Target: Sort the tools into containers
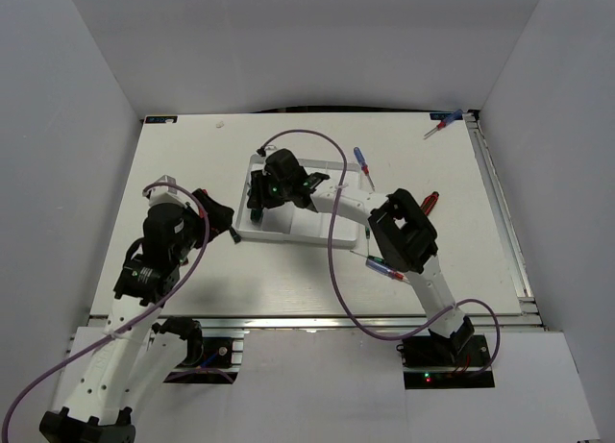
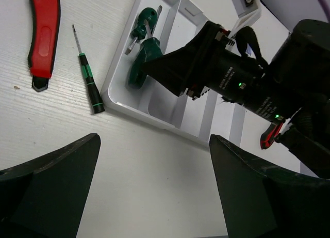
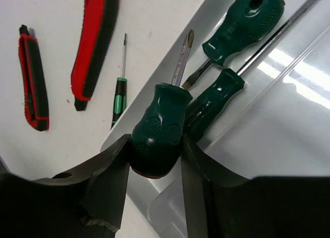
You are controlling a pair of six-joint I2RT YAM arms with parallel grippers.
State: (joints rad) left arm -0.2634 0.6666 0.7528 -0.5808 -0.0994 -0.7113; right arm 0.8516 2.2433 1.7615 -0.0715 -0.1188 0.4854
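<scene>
The right gripper (image 3: 154, 140) is clenched on a stubby dark-green-handled screwdriver (image 3: 157, 125). Its black fingers (image 3: 111, 171) press both sides of the rubbery handle, and the steel tip points away from the wrist. The tool hangs over the shallow white rectangular plastic tray (image 2: 134, 111), which sits around the middle of the white table (image 1: 192, 155). It is above the outermost compartment, the one facing the table's left edge; whether it touches the tray floor I cannot tell.

Two more green-handled screwdrivers (image 3: 242, 21) (image 3: 212, 99) already lie in that compartment, crossed over one another.

Just outside the tray, toward the left edge, lie a thin black precision driver with green bands (image 3: 119, 98) and two red-and-black knife-like tools (image 3: 98, 42) (image 3: 33, 83) (the top view hides these behind the left arm).

The left gripper (image 2: 154, 145) hovers near the tray's left side, its jaws spread wide and holding nothing.

Toward the right edge, a blue-handled screwdriver (image 1: 362, 162), a red-handled one (image 1: 430, 201) and a blue-and-red one (image 1: 382, 266) lie on the table. Another small tool (image 1: 444, 124) rests at the far right corner.
</scene>
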